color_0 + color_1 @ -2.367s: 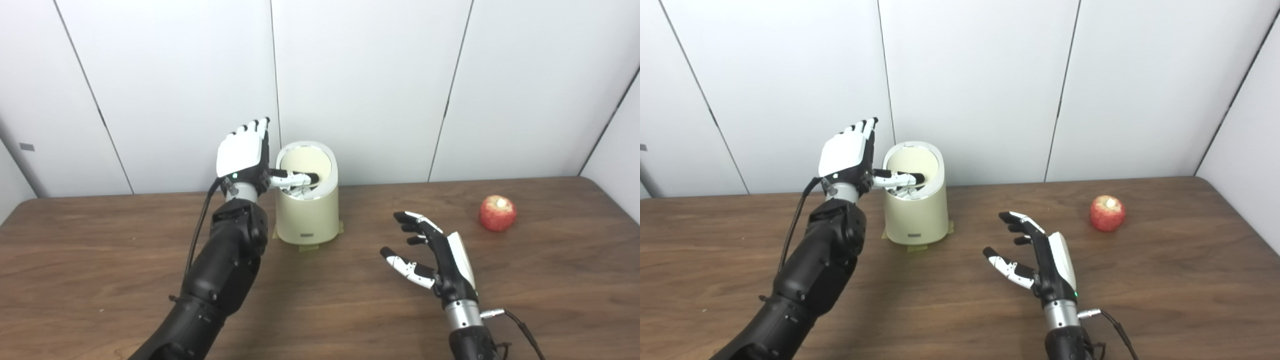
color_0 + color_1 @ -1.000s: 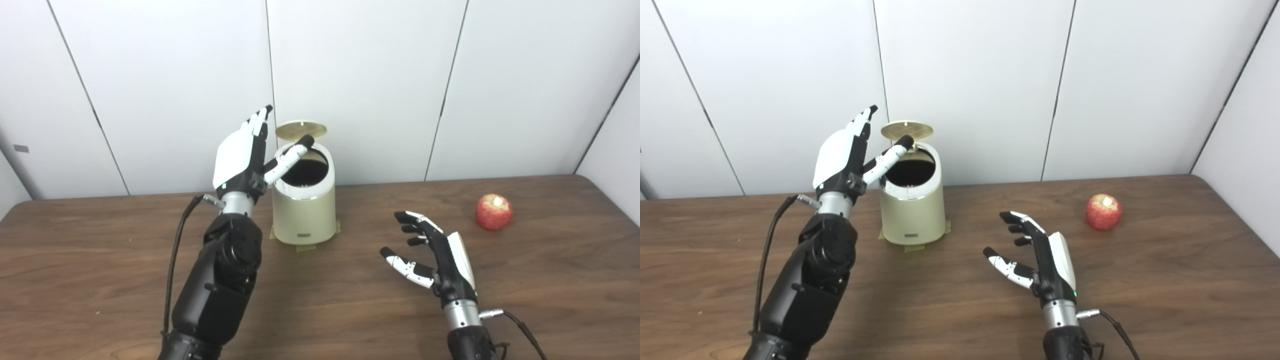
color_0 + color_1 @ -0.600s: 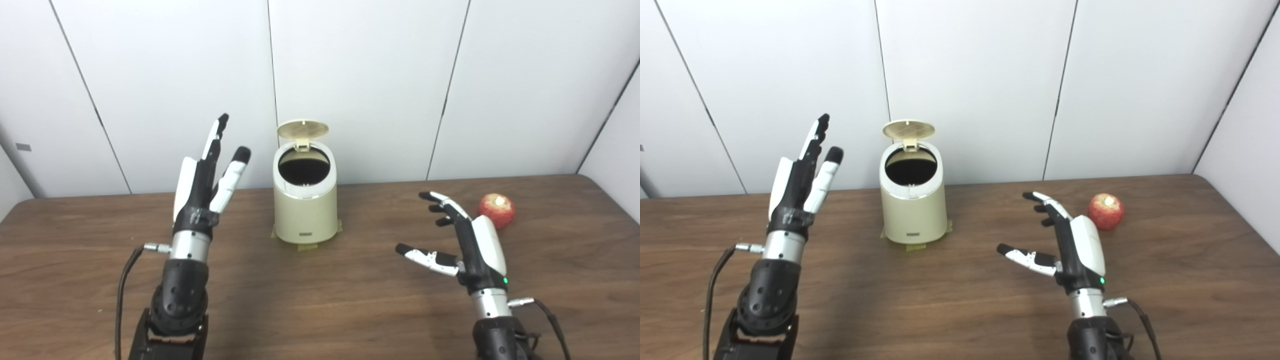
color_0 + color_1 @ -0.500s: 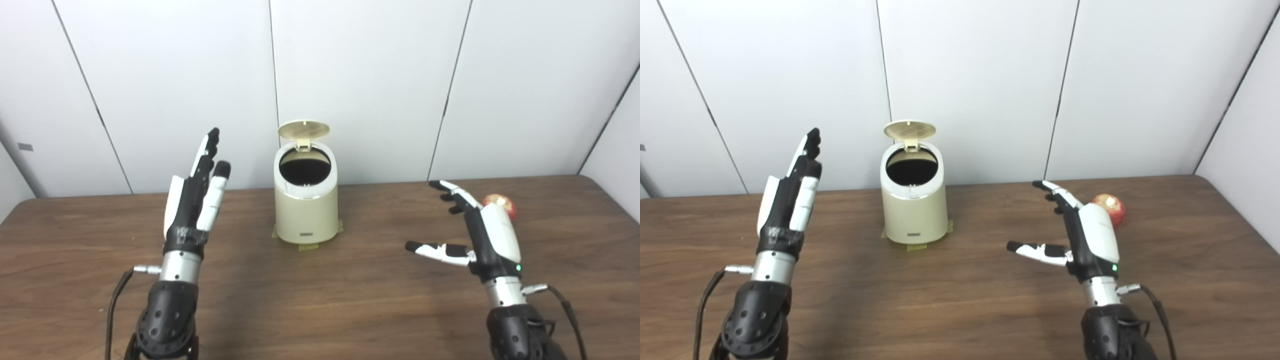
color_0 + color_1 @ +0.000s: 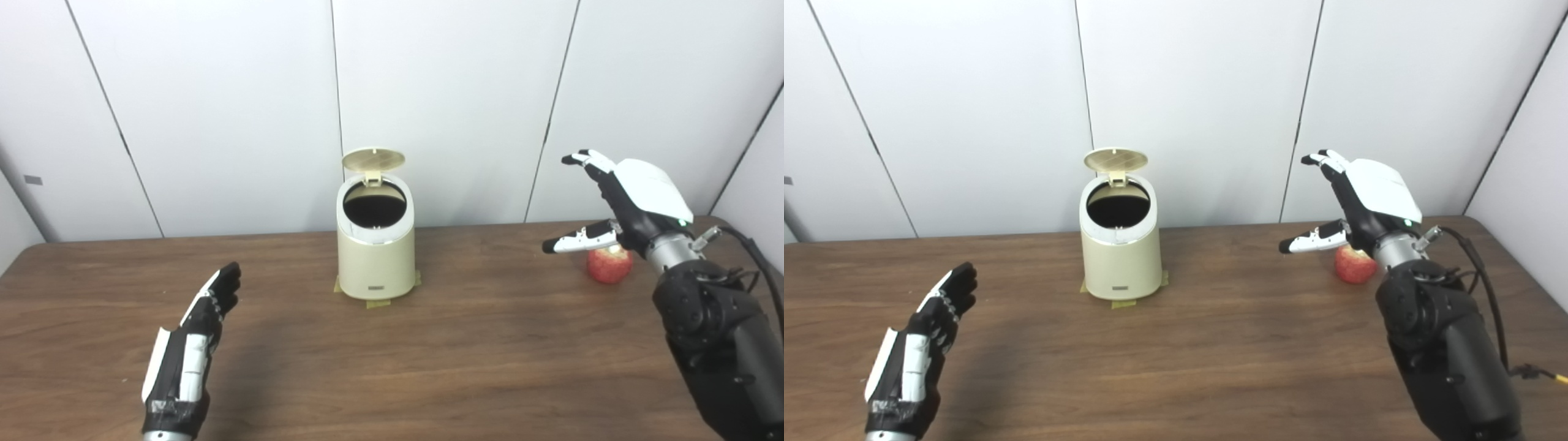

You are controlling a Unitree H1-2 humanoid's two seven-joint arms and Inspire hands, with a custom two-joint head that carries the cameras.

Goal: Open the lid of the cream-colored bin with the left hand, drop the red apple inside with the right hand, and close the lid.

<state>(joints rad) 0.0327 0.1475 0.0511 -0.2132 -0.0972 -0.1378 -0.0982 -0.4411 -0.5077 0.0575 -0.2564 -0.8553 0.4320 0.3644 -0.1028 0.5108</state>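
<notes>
Left eye view shows my right hand [image 5: 634, 199] raised above the red apple [image 5: 609, 264], fingers [image 5: 582, 159] spread and holding nothing. My left hand [image 5: 187, 358] hangs low over the worktop [image 5: 490, 355], fingers together, empty. Between them the cream-colored bin [image 5: 375, 257] stands near the wall, its lid [image 5: 373, 160] tipped up and the mouth dark.

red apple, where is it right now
The red apple sits on the table at the far right, right of the open bin, just below the raised right hand.
</notes>
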